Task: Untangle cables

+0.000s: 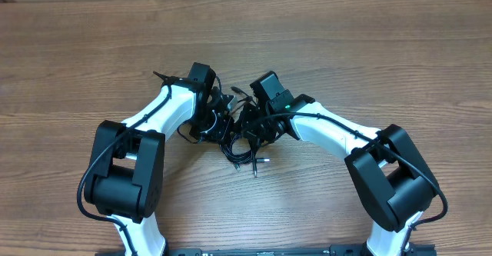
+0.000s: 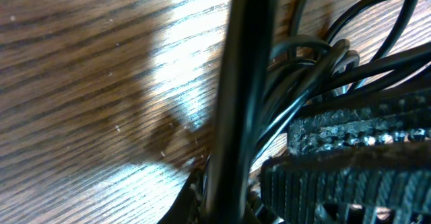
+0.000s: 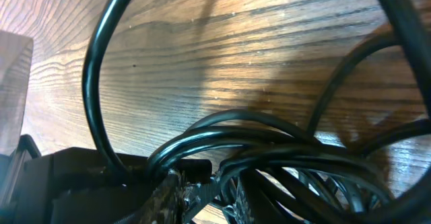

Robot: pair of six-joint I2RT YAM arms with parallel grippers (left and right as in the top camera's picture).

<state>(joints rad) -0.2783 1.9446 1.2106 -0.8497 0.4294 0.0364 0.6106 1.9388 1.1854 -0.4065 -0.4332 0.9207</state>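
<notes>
The cables (image 1: 240,137) lay bunched on the desk (image 1: 346,48) near its middle, between the left arm (image 1: 165,110) and the right arm (image 1: 330,129). The left fingers (image 2: 350,130) and the right fingers (image 3: 167,196) sat close together in the bunch. Two plug ends (image 1: 257,162) trailed from the bunch toward the arm bases.

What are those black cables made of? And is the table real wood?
The cables look like shiny black rubber or plastic: smooth, bendy, glinting. Their plug tips look silvery, likely metal. The table shows brown wood grain with a soft sheen; real wood or printed top, I cannot tell.
</notes>
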